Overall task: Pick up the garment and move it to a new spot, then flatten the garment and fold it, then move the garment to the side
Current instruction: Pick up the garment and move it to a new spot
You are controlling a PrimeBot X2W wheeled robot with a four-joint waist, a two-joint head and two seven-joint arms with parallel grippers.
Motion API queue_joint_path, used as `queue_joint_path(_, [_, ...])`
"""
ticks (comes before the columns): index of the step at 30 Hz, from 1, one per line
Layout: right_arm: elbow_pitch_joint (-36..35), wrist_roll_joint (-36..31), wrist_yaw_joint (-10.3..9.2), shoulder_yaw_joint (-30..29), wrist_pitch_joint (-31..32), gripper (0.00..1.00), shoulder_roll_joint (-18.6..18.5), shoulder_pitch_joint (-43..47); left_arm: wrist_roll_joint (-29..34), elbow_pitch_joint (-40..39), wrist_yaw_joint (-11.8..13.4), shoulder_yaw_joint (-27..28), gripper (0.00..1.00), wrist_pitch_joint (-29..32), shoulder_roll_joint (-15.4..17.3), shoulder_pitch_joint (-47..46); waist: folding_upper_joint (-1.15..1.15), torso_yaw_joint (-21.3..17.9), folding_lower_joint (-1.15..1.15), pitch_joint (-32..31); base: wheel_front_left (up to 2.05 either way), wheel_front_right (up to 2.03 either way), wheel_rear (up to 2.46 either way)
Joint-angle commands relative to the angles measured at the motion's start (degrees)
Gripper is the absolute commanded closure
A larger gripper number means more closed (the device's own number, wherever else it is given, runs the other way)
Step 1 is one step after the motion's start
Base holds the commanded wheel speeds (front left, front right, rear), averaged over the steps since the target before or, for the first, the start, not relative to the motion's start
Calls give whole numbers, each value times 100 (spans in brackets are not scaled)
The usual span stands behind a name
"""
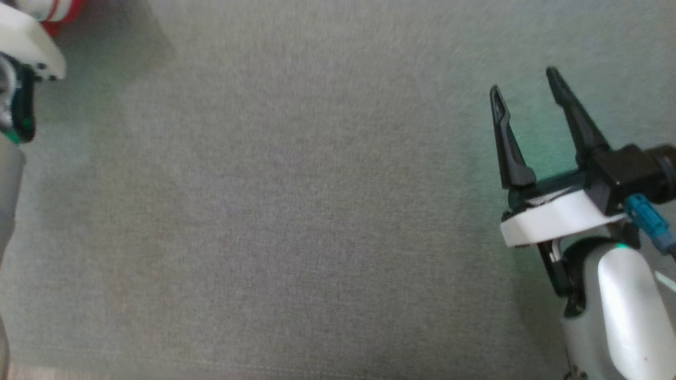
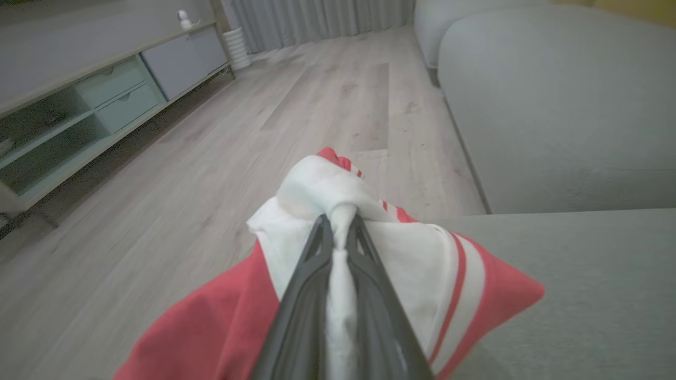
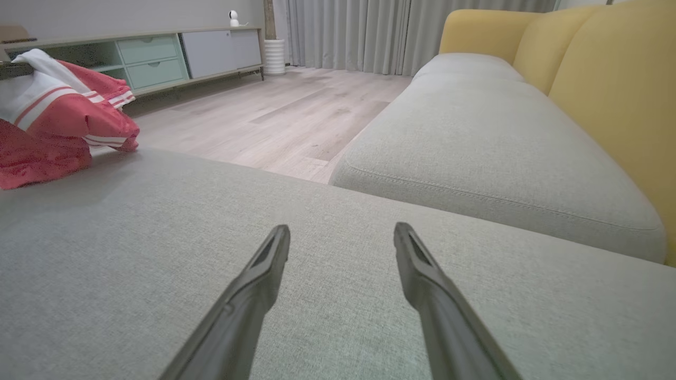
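Garment [image 2: 417,258] clamped in left hand [image 2: 340,221] at cushion [image 2: 581,295] edge; right hand [image 1: 524,82] spread wide, empty, above cushion.

Head view: garment [image 1: 62,11] cut off at the top-left corner, a red-and-white sliver; left arm [image 1: 24,58] cut by the left edge. Left wrist view: floor [image 2: 158,221] blurred, garment running off the bottom edge. Right wrist view: small white object [image 3: 233,17] on the cabinet [image 3: 158,53] too small to identify.

Head cam top-down; wrist cams low, fwd, same cushion [image 1: 264,211]
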Motion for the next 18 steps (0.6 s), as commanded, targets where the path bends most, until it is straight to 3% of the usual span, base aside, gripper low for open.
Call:
queue_joint_path(1, [-135, 75, 42, 114, -68, 0, 30, 120, 91, -213, -35, 82, 100, -65, 387, -320, 0, -179, 1, -579, 0, 0, 0])
queue_joint_path(6, [259, 462, 42, 7, -334, 0, 30, 460, 357, -907, -128, -309, 100, 80, 132, -456, 0, -437, 1, -1491, 0, 0, 0])
queue_joint_path(10, [476, 734, 42, -47, -522, 0, 30, 648, 272, -1548, -124, -440, 100, 305, -264, -490, 0, -677, 1, -1942, 0, 0, 0])
queue_joint_path(18, [763, 1028, 42, -113, -790, 0, 30, 827, -178, -2892, 228, -590, 100, 605, -1287, -44, 0, -1208, 1, -2086, 0, 0, 0])
